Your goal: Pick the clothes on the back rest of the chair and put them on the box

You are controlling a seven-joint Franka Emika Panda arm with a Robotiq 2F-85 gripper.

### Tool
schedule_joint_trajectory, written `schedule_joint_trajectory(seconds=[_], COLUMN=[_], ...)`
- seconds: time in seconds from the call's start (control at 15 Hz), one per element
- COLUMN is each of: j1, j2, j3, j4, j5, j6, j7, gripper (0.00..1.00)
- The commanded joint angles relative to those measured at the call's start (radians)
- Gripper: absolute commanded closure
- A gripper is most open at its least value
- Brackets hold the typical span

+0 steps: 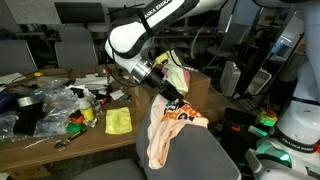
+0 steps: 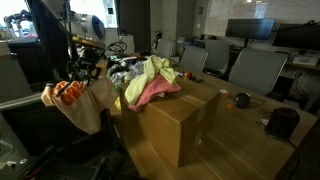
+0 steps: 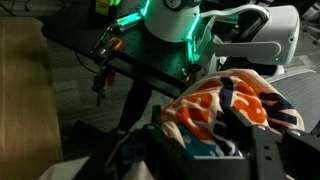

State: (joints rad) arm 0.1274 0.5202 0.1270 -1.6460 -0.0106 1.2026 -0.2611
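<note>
- We see the bench (image 1: 50, 140) stretching away to one side of the end effector, strewn with bags, tools and small clutter.
- The white and black robot arm (image 1: 150, 25) reaches down from above, and its end effector (image 1: 172, 100) points down at the top of the chair.
- The box (image 2: 165, 125) stands just beyond the end effector in an exterior view. It already carries pale yellow and pink clothes (image 2: 150, 85), heaped on its top and spilling over the near edge.
- The grey back rest (image 1: 200, 155) lies directly below the end effector, with its rounded top edge under the fabric.
- A peach garment (image 1: 160, 140) hangs from the back rest, just below and beside the end effector. In both exterior views it drapes down loosely.
- An orange-and-white part of the same garment (image 3: 235, 105) sits bunched on top of the back rest, right at the tips of the end effector. In the wrist view we see it filling the space between the two dark fingers (image 3: 268, 152).
- The end effector straddles this garment with its fingers partly drawn in. We cannot tell whether they have actually clamped the fabric or only stand around it.
- A small flat yellow cloth (image 1: 118, 120) lies on the bench, off to the side of the end effector and well apart from it.
</note>
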Motion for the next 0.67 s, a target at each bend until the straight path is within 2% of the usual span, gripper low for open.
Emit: schedule_joint_trajectory(seconds=[0.0,0.27,0.4,0.6], j1=[-0.014,-0.018,-0.01,0.004], j2=[0.01,0.004,-0.021,-0.076], j3=[0.009,0.006,-0.003,-0.016], j4=[0.024,0.022,0.011,-0.006], j5=[0.029,0.027,0.02,0.002], j6=[-0.004,0.0,0.03,0.089], j7=[0.005,0.018,0.069,0.186], gripper=[0.64,0.94,0.99,0.96])
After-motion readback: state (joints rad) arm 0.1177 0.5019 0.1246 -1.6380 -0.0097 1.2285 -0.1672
